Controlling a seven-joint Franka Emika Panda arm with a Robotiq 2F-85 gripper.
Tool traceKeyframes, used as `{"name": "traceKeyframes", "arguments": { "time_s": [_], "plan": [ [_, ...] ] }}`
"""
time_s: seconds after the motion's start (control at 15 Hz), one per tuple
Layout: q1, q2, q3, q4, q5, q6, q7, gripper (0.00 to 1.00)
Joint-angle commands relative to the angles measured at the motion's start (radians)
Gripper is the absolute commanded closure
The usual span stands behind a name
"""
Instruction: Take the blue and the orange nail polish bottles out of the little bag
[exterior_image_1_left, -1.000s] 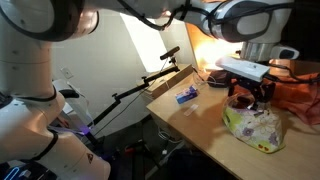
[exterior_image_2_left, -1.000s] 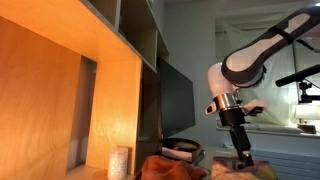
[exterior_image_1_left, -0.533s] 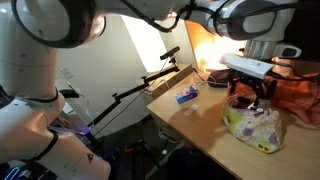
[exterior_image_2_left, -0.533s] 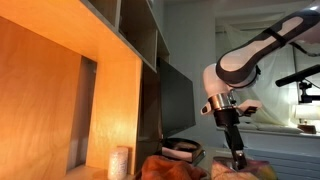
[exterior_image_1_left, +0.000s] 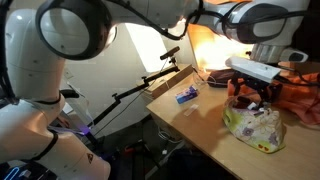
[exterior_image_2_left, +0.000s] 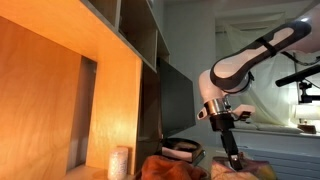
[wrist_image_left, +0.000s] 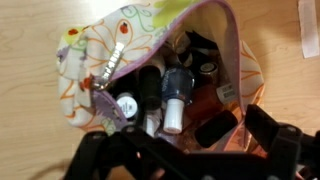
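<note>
The little bag (wrist_image_left: 95, 50) lies open on the wooden table, its flowered sides and purple trim spread wide; it also shows in an exterior view (exterior_image_1_left: 252, 128). Inside lie several nail polish bottles. The blue bottle (wrist_image_left: 179, 84) has a white cap and points toward me. A reddish-orange bottle (wrist_image_left: 206, 100) lies just right of it, partly under a black cap. My gripper (wrist_image_left: 180, 135) hangs open right above the bag's mouth with nothing between its dark fingers (wrist_image_left: 268, 125). In both exterior views the gripper (exterior_image_1_left: 255, 95) (exterior_image_2_left: 235, 162) points down at a slight tilt over the bag.
A small blue object (exterior_image_1_left: 187, 95) lies on the table (exterior_image_1_left: 200, 120) left of the bag. An orange-red cloth (exterior_image_1_left: 297, 97) is bunched right behind the gripper. A black boom stand (exterior_image_1_left: 150, 75) reaches to the table's edge. Shelving (exterior_image_2_left: 110, 60) stands at one side.
The arm has shifted slightly over the bag, its upper links swinging. The jaws stay open and the bag has not moved.
</note>
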Motion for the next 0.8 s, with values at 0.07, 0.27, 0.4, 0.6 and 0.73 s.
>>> {"name": "traceKeyframes", "arguments": {
  "time_s": [0.07,0.27,0.4,0.6,0.73],
  "plan": [
    [0.009,0.074,-0.004,0.132,0.003,-0.077,0.039,0.0],
    [0.018,0.096,-0.011,0.167,-0.004,-0.085,0.069,0.0],
    [0.024,0.103,-0.018,0.182,-0.005,-0.078,0.106,0.0],
    [0.029,0.11,-0.023,0.201,-0.009,-0.081,0.148,0.0],
    [0.033,0.116,-0.027,0.214,-0.012,-0.089,0.165,0.0]
  ]
}}
